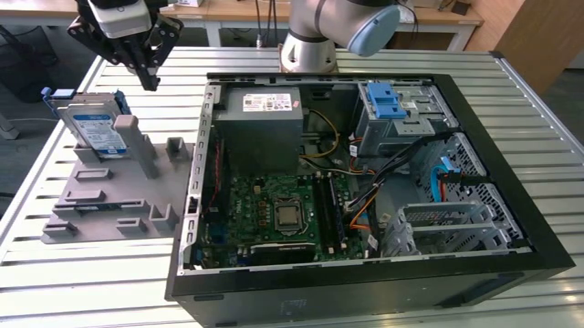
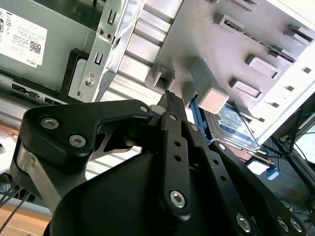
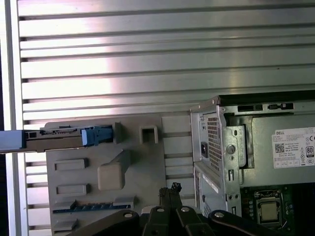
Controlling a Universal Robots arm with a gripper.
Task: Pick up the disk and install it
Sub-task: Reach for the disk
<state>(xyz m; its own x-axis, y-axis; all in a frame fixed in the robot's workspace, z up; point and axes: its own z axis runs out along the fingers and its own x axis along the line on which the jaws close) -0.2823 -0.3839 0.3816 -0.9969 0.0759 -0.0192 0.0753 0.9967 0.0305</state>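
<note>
None of the task looked done. The disk (image 1: pixel 95 128) stood on edge in a slot of the grey holder (image 1: pixel 102 205) on the slatted metal surface (image 1: pixel 91 273), at the exterior view's left, well apart from the open computer case (image 1: pixel 365 287). Nothing gripped it. In the first wrist view it appeared edge-on (image 3: pixel 59 141) with the blue of its carrier at both ends, and in the second wrist view its labelled face (image 2: pixel 238 125) showed just past a block of the holder (image 2: pixel 206 29). Both the pick and the install therefore seemed left to do. Inside the case, the metal drive cage (image 1: pixel 406 126) with its blue latch (image 1: pixel 388 102) sat beside the power supply (image 1: pixel 264 113). No disk was visible in the cage. The arm rose from its base at the back of the surface and reached toward the exterior view's left. The end effector (image 1: pixel 150 83) pointed down and hung above the back edge of the holder, near the disk's upper corner but clear of it. Its fingers looked drawn together and empty in both wrist views (image 2: pixel 170 98) (image 3: pixel 171 189), tapering to a single tip with nothing held.
</note>
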